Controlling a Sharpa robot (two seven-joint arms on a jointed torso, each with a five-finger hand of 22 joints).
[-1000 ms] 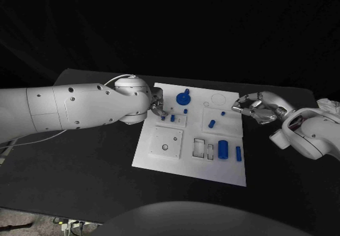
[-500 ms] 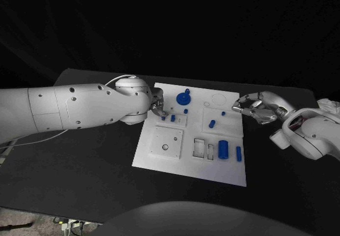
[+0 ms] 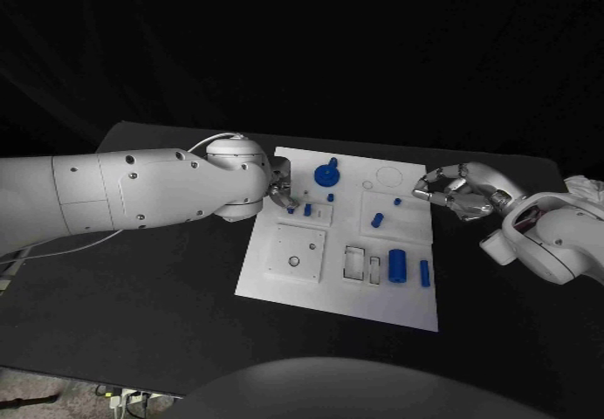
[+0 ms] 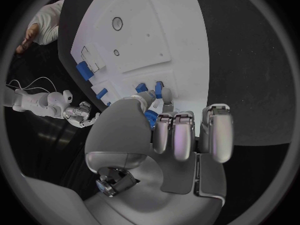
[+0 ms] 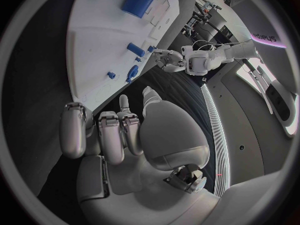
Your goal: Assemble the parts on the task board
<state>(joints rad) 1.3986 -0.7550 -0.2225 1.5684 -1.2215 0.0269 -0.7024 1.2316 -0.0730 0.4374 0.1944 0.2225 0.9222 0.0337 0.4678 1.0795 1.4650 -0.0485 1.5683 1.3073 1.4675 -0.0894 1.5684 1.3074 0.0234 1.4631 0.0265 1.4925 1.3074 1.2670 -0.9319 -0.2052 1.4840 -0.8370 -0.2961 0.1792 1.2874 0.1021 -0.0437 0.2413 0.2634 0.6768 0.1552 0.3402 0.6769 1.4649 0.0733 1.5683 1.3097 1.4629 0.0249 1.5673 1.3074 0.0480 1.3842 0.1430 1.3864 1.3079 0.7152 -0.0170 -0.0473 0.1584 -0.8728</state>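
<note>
I have the left hand (image 3: 279, 190) at the task board (image 3: 330, 297), on the board's far edge on the robot's left side, just beside the round blue disc part (image 3: 326, 175). In the left wrist view its fingers (image 4: 164, 94) reach down among small blue pegs (image 4: 141, 88), and a blue piece sits right at the fingertips. I cannot tell whether it is pinched or only touched (the palm hides the contact).

My judgement: the step in hand is seating a small peg in its hole near that board edge. To do it well I should keep the peg upright, line it up over its hole before pressing, and push straight down without dragging the neighbouring pegs.

The right hand (image 3: 456, 192) hovers off the board's opposite edge, over the black table (image 3: 151, 297), fingers curled inward with nothing in them as far as I can see in the right wrist view.

Other parts relative to the board: a blue cylinder (image 3: 396, 264) and a slim blue bar (image 3: 424, 273) lie near its nearer right-side corner; a square recessed plate with a hole (image 3: 297, 251) sits toward its left side.

The table is matte black; the room beyond the board is dark.
</note>
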